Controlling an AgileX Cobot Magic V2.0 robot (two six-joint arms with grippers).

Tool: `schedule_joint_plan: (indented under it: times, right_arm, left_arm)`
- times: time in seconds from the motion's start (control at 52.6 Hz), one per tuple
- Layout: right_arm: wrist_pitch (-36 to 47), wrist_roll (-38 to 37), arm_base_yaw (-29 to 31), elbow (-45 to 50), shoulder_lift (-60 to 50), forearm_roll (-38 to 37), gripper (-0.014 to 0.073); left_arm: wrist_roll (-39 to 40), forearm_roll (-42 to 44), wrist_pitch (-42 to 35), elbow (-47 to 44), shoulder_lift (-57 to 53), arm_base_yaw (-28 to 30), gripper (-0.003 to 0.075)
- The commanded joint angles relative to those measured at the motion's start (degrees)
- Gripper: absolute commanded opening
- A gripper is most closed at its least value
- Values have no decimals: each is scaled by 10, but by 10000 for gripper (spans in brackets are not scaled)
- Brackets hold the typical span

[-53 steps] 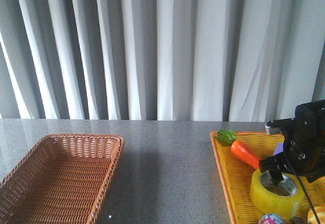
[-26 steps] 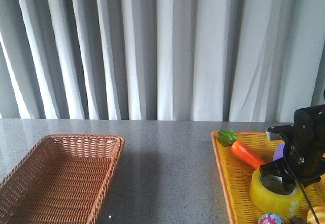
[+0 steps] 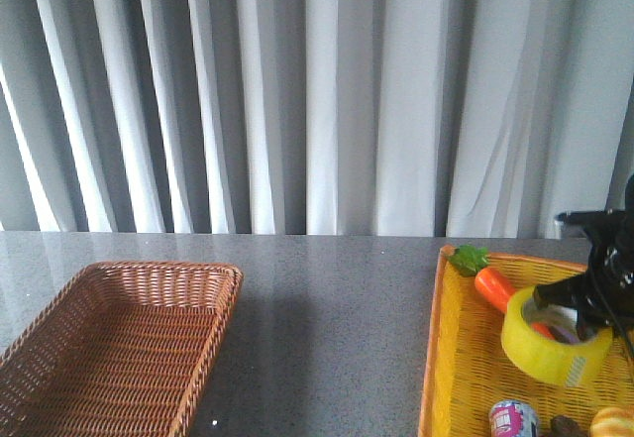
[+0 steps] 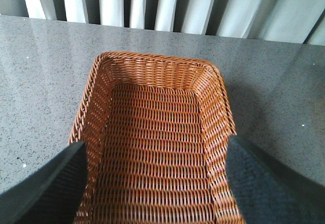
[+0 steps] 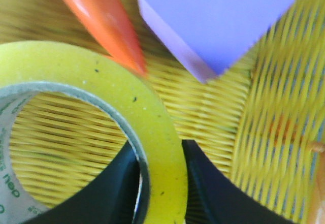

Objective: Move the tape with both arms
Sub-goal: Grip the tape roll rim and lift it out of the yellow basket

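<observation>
1. The right claw (image 5: pixel 160 183) was clamped on the tape (image 3: pixel 555 336), which had risen, tilted, above the yellow tray (image 3: pixel 466 378) since a second ago.
2. The tray and carrot (image 3: pixel 500 288) appeared shifted rightward.
3. The left claw (image 4: pixel 155 183), spread wide, hung over the brown basket (image 4: pixel 155 82).

The tape (image 3: pixel 555 336) now hangs tilted, lifted off the yellow basket (image 3: pixel 466 378) floor, where earlier it lay flat at the lower right of the front view. The right gripper (image 3: pixel 586 310) sits higher and further right, clamping the roll's wall. The yellow basket and carrot (image 3: pixel 498 286) appear shifted right in the frame.
</observation>
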State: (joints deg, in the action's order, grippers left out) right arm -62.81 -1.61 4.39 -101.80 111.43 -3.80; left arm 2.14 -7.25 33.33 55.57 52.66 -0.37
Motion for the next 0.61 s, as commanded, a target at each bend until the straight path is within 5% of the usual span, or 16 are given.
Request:
schedule_joint_plan:
  times: [0.0,0.152,0.59]
  right_arm:
    - [9,36,-6,-67,-67,66,85]
    - [6,69,-54,-124,-98,113,103]
    - [39,59,-260,-150,-23,59,127]
  left_arm:
    - [1,-3,-41,19,-1,-3,535]
    - [1,-3,-41,19,-1,-3,535]
    - [1,-3,-34,19,-1,-3,535]
